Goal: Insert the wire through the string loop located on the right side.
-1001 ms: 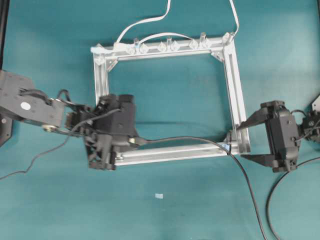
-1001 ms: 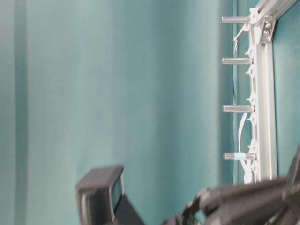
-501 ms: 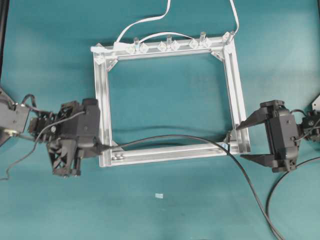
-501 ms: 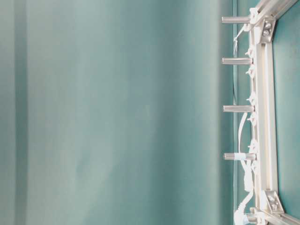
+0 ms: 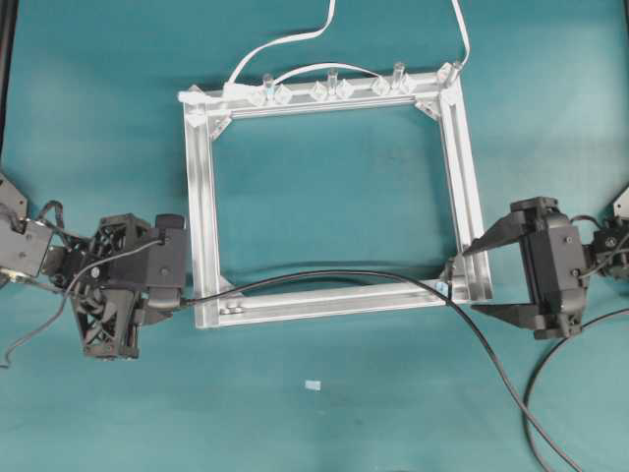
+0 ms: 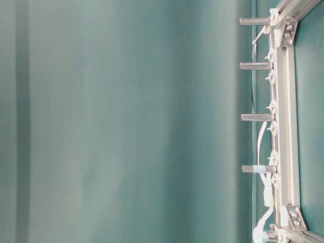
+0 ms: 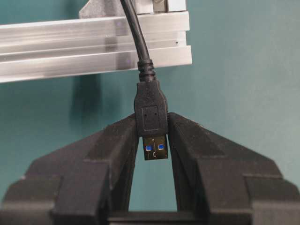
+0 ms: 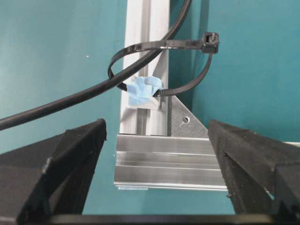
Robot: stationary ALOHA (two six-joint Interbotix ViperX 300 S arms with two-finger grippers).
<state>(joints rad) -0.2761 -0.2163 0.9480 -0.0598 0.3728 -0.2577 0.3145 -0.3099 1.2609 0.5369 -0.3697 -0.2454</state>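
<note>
Frame (image 5: 201,236) of aluminium rails is lying flat on the teal table (image 5: 324,413), the largest fixture in the scene. You are working with two arms at its near corners. Your right gripper (image 5: 479,280) is standing wide apart with nothing between its fingers, facing the near right corner. Your left gripper (image 7: 153,154) is pinching shut on the black plug housing of the wire (image 5: 334,275), metal tip pointing back into the palm, just outside the near left corner.

Wire is running from that plug along the near rail to the right, and in the right wrist view it is passing through the string loop (image 8: 161,65), then trailing off over the table at near right. Loop is standing up from a pale blue wad (image 8: 143,90) on the near rail.

Handling judgement: wire is looking light, limp along its length, somewhat springy. The moulded plug is the only rigid part, so that is your best hold. Loop is looking thin and flimsy; hard tugging is risking pulling it off its wad.
</note>
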